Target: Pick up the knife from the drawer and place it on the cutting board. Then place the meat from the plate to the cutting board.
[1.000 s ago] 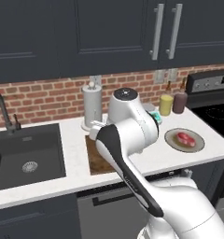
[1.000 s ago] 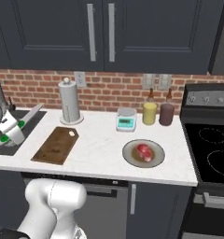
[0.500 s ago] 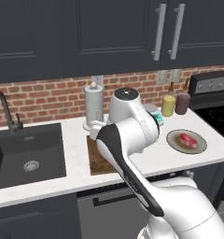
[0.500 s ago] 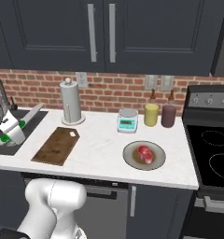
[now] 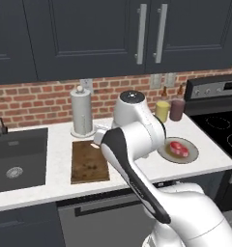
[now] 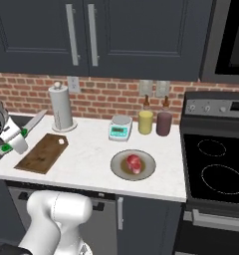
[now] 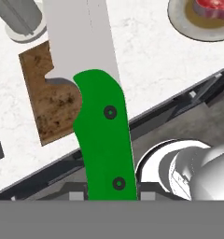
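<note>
A: Held the knife (image 7: 104, 140) by its green handle, tool (image 6: 9, 142) clamped on it at the left edge of the right base view, blade (image 6: 34, 122) angled up and away over the worktop (image 6: 86, 149).

B: Looked stiff and light, going by its size. Smooth handle, probably a bit slippery, so best gripped mid-handle near the rivets, well clear of the blade.

A: From the hand view, hung above the worktop edge, pale blade crossing the far right corner of the cutting board (image 7: 48, 102). Not yet laid down.

B: Board bare in the left base view (image 5: 89, 161), just in front of the paper towel roll (image 5: 82, 112).

A: Arm folded back on itself there, elbow low, forearm reaching left and up beside the board.

B: Meat (image 6: 134, 162) on the plate (image 6: 119, 169), well apart from the board. Soft and slick by the look of it, likely to sag; better pinched across its thick middle.
</note>
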### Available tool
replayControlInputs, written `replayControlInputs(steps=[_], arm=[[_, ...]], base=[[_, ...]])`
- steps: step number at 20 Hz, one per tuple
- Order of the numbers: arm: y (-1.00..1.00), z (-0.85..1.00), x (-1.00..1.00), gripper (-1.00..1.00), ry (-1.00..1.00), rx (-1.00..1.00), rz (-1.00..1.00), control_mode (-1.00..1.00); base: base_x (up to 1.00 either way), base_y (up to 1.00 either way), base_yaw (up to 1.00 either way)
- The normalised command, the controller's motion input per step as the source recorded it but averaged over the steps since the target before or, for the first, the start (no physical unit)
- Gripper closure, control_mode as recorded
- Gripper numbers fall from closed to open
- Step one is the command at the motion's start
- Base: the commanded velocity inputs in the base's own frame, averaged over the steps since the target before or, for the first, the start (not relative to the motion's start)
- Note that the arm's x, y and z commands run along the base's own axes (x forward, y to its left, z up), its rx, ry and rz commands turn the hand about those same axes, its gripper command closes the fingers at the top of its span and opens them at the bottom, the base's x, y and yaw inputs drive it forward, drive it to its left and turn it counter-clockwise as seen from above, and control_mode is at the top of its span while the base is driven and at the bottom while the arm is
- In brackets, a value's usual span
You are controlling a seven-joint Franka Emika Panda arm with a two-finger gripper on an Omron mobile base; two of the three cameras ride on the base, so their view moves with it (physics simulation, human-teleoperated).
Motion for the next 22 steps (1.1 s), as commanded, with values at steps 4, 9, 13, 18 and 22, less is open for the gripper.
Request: replayControlInputs(steps=[4,9,13,18,22], arm=[[0.0,-0.05,0.14,1.0,0.0,0.0,0.04,-1.0],[0.18,-0.28,0.53,1.0,0.01,0.0,0.12,-1.0],[0.14,-0.48,0.92,1.0,0.02,0.0,0.15,-1.0],[0.37,-0.58,0.97,1.0,0.11,0.0,0.14,-1.0],[0.53,-0.68,0.63,1.0,0.19,-0.09,0.05,-1.0]], base=[[0.1,-0.01,0.03],[0.0,0.0,0.0],[0.0,0.0,0.0],[0.0,0.0,0.0],[0.0,0.0,0.0]])
